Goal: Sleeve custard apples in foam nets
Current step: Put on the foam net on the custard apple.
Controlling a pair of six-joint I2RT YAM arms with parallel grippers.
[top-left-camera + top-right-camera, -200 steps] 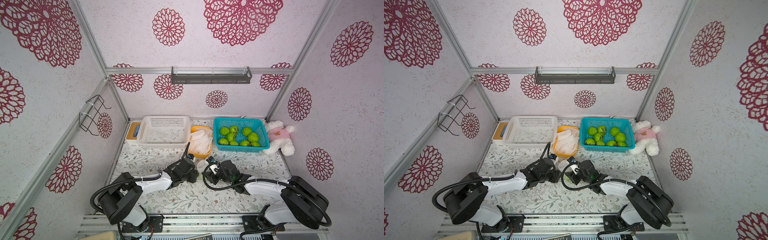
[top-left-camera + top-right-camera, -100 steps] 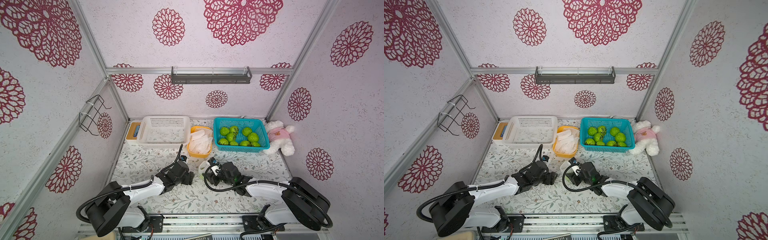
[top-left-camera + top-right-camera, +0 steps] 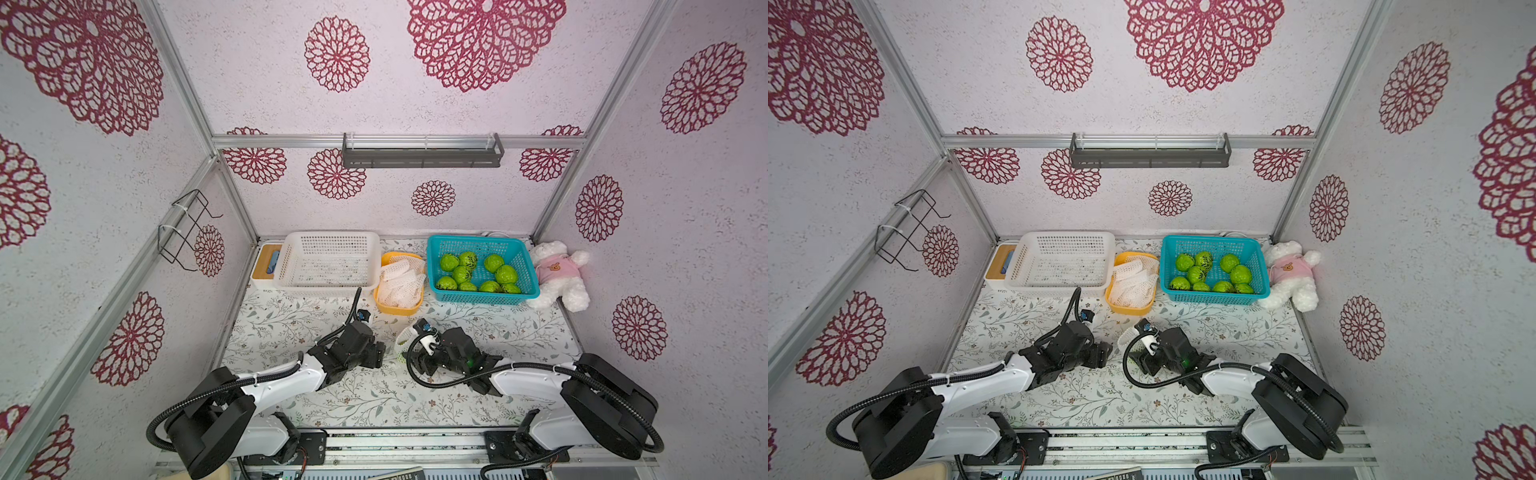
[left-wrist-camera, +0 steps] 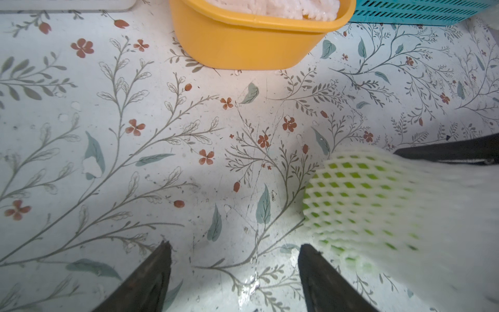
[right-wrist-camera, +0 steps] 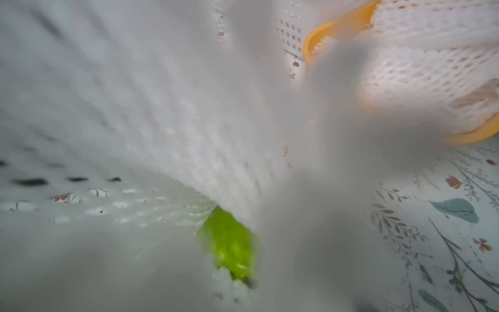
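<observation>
Left gripper (image 4: 237, 244): jaws apart, empty, over tabletop (image 4: 135, 167).
Right gripper (image 3: 419, 354): jaws hidden by mesh; cannot tell if apart or together.
Sleeved custard apple (image 5: 229, 243): inside foam net (image 4: 351, 189), between both grippers, close against the right one.
Yellow tub (image 3: 397, 307): spare foam nets (image 3: 401, 276).
Teal basket (image 3: 482, 297): bare custard apples (image 3: 505, 274), farthest back.

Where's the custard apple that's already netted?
In both top views the netted custard apple is between the left gripper and right gripper, just in front of the yellow tub.
</observation>
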